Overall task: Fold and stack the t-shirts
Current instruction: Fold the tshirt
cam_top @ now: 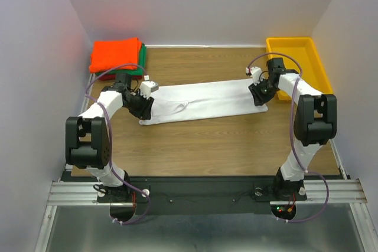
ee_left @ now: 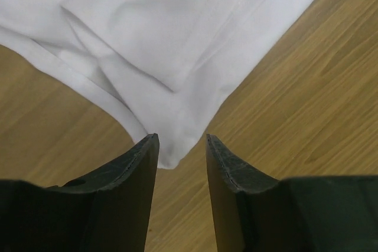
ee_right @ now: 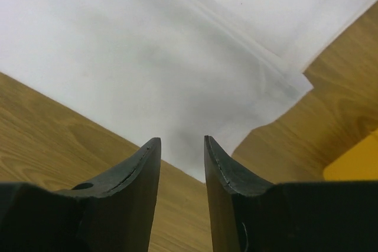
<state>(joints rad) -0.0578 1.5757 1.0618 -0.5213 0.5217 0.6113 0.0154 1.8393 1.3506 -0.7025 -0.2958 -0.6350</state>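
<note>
A white t-shirt (cam_top: 204, 101) lies folded into a long strip across the middle of the wooden table. My left gripper (cam_top: 143, 105) hovers at the strip's left end, jaws open, with the cloth's corner (ee_left: 168, 154) lying loose just past the fingertips. At the strip's right end my right gripper (cam_top: 258, 94) is open too, and the white cloth (ee_right: 177, 75) lies flat beyond its tips, not pinched. A folded stack of t-shirts, orange (cam_top: 115, 54) on top with green (cam_top: 137, 70) showing beneath, rests at the back left.
A yellow plastic tray (cam_top: 295, 48) stands at the back right, close behind my right arm. White walls enclose the table on three sides. Bare wood (cam_top: 224, 146) runs between the strip and the arm bases.
</note>
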